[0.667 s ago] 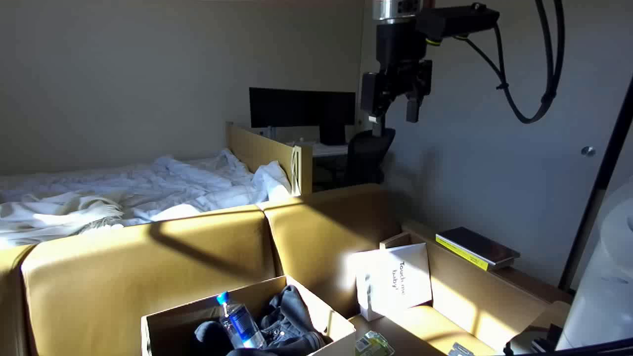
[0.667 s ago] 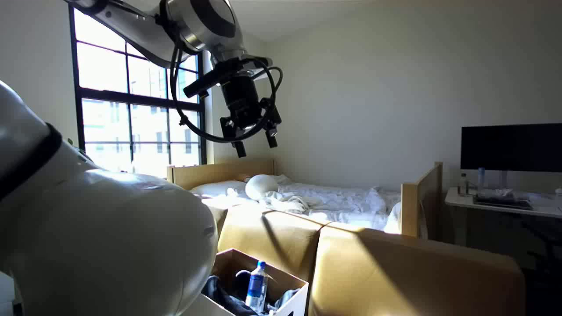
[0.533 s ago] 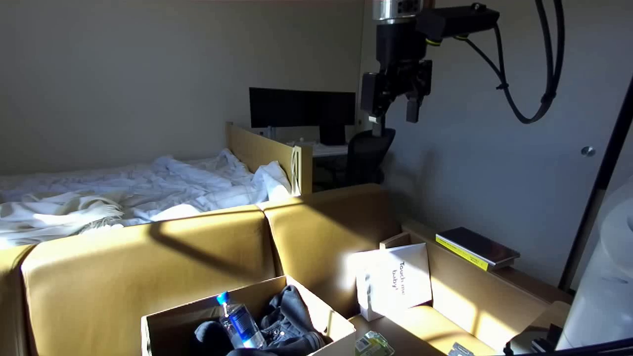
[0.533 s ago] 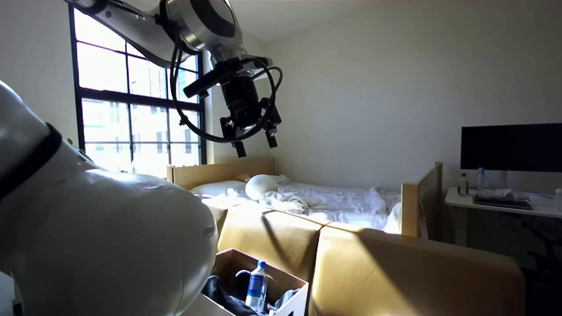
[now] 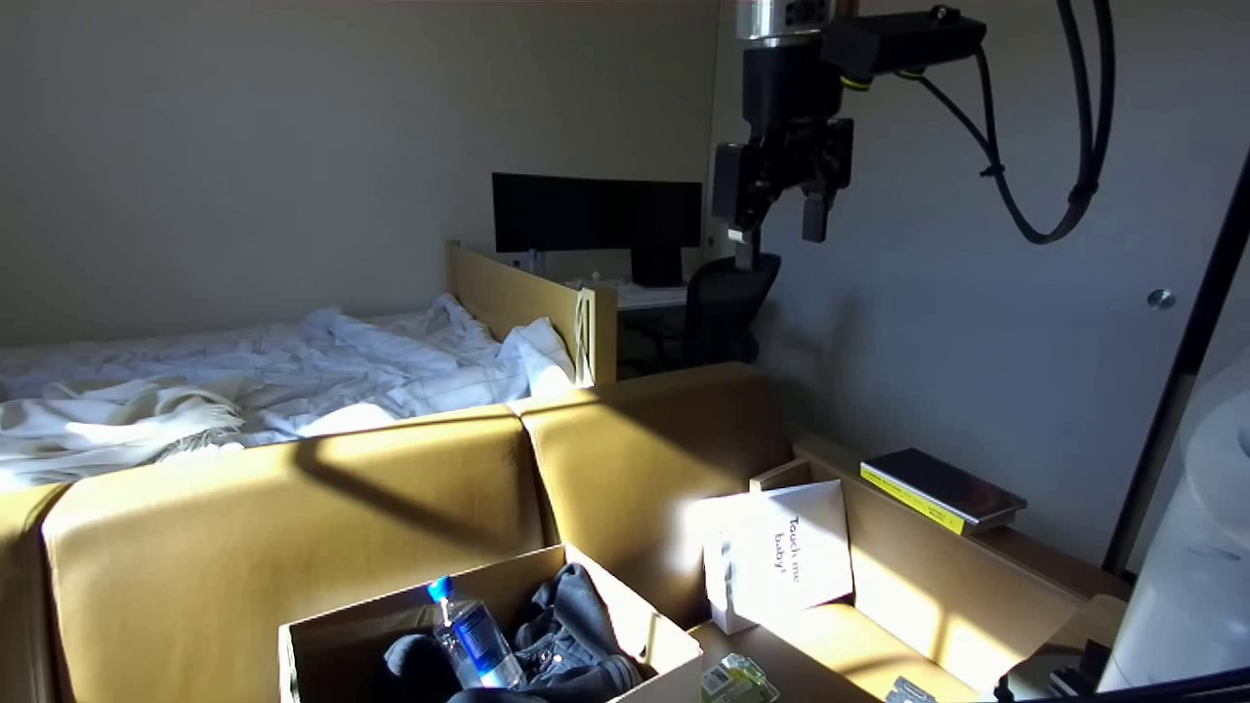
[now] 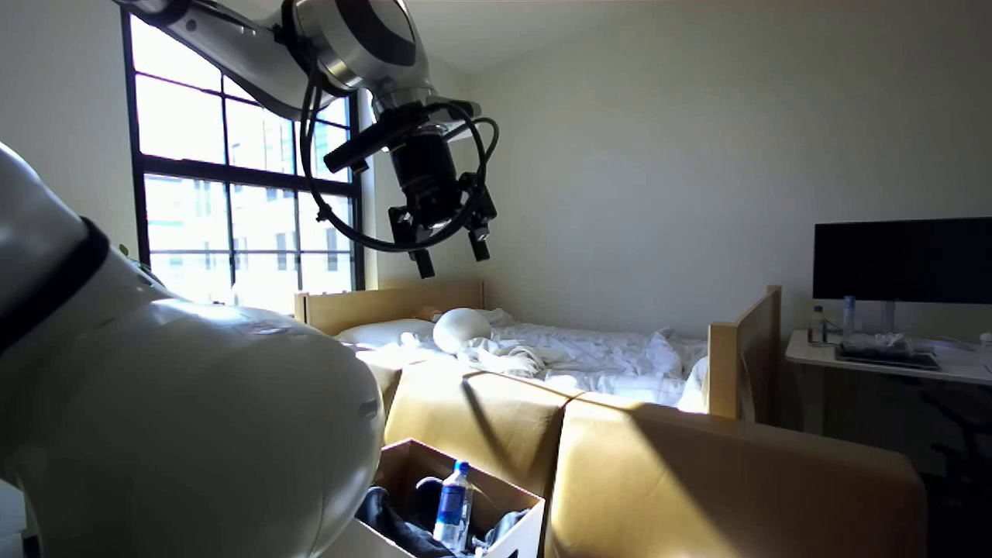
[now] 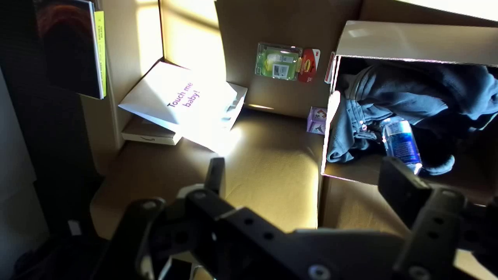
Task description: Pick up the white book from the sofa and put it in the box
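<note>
The white book [image 5: 796, 557], printed "Touch me baby!", leans in the sofa's corner, between backrest and armrest. In the wrist view the white book [image 7: 181, 99] lies partly over a flat carton, its lower end washed out by sunlight. The mustard sofa [image 5: 293, 537] also bears the cardboard box [image 5: 674, 640], with dark clothing and a bottle inside. My gripper [image 5: 780, 240] hangs high above the sofa, well clear of book and box. Its fingers stand wide apart with nothing between them, as the gripper [image 7: 305, 165] in the wrist view confirms. The book is out of view in an exterior view [image 6: 452, 259].
A dark book with a yellow edge [image 5: 937, 488] lies on the armrest. The bottle [image 5: 477, 644] sticks up inside the box. Between book and box are a green package [image 7: 278, 62] and a small purple box [image 7: 317, 119]. Behind the sofa is a bed [image 6: 589, 356].
</note>
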You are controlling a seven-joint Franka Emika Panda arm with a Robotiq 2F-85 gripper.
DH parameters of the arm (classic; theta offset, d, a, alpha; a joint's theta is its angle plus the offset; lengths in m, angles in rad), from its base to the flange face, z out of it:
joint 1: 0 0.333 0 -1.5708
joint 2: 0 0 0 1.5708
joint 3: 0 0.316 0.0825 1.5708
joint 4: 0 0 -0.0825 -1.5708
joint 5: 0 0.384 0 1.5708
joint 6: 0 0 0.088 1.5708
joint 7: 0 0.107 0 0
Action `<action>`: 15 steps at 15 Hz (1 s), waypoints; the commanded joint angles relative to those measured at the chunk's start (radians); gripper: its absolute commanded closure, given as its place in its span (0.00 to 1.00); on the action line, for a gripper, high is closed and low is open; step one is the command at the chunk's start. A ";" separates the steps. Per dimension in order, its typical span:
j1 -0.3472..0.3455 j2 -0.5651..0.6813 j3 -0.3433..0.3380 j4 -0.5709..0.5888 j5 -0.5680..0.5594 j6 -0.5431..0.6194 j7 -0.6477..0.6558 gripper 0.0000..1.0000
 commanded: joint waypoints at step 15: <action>-0.303 0.512 -0.221 0.024 -0.512 0.115 0.227 0.00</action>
